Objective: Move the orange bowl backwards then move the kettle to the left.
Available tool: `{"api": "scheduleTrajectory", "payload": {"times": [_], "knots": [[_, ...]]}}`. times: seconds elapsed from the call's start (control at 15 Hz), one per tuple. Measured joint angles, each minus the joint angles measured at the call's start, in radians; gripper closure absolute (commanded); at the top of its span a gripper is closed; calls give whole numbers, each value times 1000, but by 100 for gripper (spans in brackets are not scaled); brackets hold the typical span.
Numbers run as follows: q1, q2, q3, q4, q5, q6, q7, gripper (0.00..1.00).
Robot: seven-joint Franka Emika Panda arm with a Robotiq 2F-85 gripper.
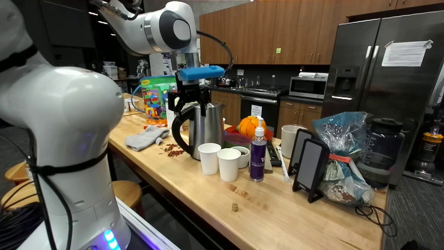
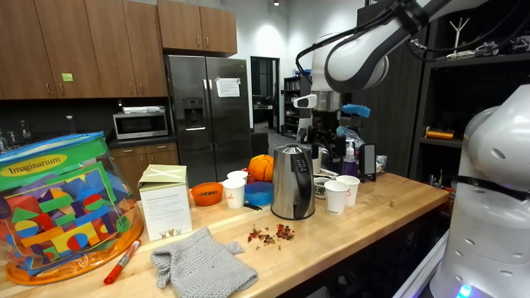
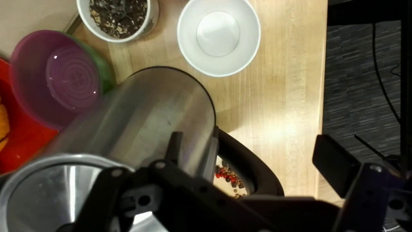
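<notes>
Soft glare on the tabletop [image 3: 276,129]

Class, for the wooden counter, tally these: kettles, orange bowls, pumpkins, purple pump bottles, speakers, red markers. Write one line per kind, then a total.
Kettle: 1
Orange bowl: 1
Pumpkin: 1
Purple pump bottle: 1
Speakers: 2
Red marker: 1
Total: 7

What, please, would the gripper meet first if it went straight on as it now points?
Pointing down, the gripper would likely meet the stainless-steel kettle first, at its dark handle, which the wrist view shows between the open jaws; depth is unclear.
</notes>
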Motion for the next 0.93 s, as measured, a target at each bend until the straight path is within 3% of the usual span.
{"api": "scheduleTrajectory", "payload": {"times": [0.4,0.93], "knots": [[-15,40,7,2,21,1,-36,0],[-116,-35,48,10,-15,-66,38,0]]}}
